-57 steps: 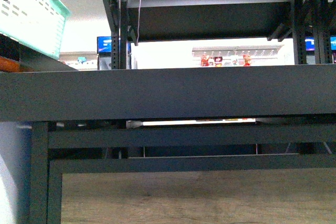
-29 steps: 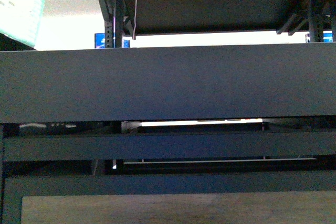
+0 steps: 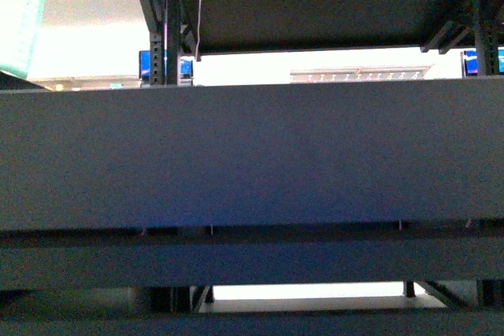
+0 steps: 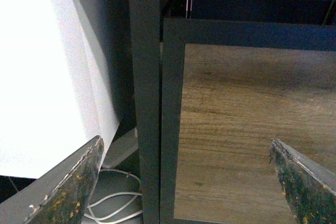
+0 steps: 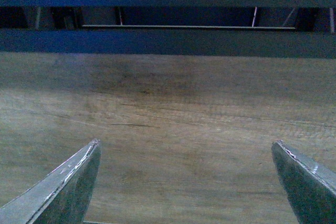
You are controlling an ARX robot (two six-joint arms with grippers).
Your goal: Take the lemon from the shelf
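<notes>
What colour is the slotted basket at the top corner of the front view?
The basket is pale mint green. It shows best in the front view.

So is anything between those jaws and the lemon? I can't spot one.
No lemon shows in any view. The shelf's raised rim fills the front view and hides the tray behind it; both arms' jaws stand open, facing a wood panel.

Matt black metal shelf (image 3: pixel 252 155); wood-grain panel (image 5: pixel 178 129).
</notes>
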